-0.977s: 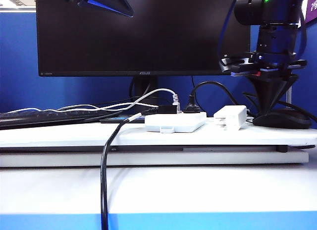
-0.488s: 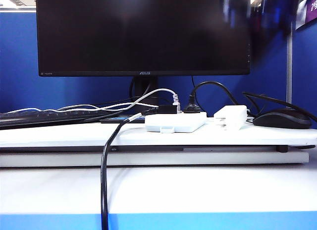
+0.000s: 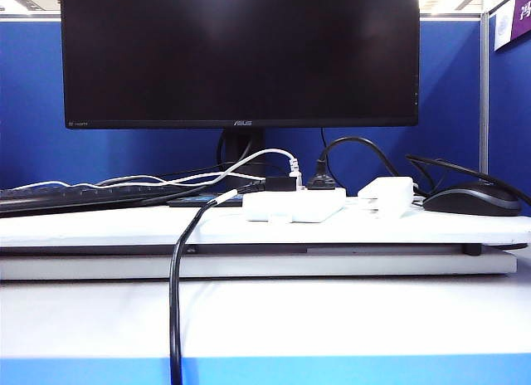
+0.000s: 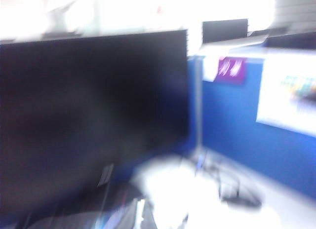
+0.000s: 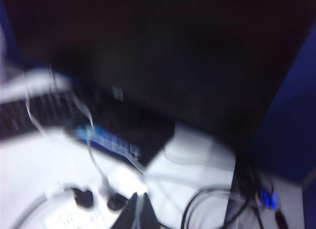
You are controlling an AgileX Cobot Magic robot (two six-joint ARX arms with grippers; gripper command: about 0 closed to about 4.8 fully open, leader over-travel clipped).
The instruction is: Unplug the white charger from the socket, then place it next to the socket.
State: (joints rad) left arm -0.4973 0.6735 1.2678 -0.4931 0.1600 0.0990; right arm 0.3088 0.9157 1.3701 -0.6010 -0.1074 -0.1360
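While neither arm shows in the exterior view, the right fingers (image 5: 137, 211) are pressed shut, empty, raised above the socket (image 3: 294, 205), and the left fingers (image 4: 140, 216) are too blurred to judge. The charger (image 3: 387, 195) lies unplugged on the white tabletop (image 3: 265, 227), just right of the socket, well below both fingers. A black monitor (image 3: 239, 57) and blue wall (image 3: 452, 95) stand behind.

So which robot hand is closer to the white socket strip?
Right, most likely. The right fingers, shut, hang high over the socket strip. The left fingers are a blur facing the monitor, and their view shows no strip. Neither arm shows in the exterior view.
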